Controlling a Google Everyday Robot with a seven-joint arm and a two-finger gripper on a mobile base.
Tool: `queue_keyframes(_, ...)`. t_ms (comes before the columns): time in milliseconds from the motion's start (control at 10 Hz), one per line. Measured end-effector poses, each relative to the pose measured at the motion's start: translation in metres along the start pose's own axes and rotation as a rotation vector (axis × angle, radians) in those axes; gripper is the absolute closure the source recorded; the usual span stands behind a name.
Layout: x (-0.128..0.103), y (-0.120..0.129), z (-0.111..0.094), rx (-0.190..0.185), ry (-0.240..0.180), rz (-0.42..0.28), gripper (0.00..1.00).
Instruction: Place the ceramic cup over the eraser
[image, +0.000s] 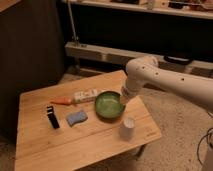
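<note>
The ceramic cup (127, 128) is small, white and tapered, and stands near the table's front right corner. A blue-grey pad (76, 118) lies left of centre and a black block (52, 116) stands on edge further left; I cannot tell which is the eraser. My gripper (122, 101) is at the end of the white arm that comes in from the right. It hangs at the right rim of the green bowl (108, 105), just behind and above the cup, and is apart from the cup.
The low wooden table (60, 147) has an orange-handled tool with a white end (77, 97) left of the bowl. A dark cabinet stands at the left. A metal rail and shelving run along the back. Bare floor lies to the right.
</note>
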Motion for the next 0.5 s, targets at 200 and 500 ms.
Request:
queue_keyframes(200,0.011,0.015,0.001,0.0,0.019,-0.006,0.2)
queue_keyframes(500,0.032,0.012,-0.015,0.057,0.015,0.045,0.2)
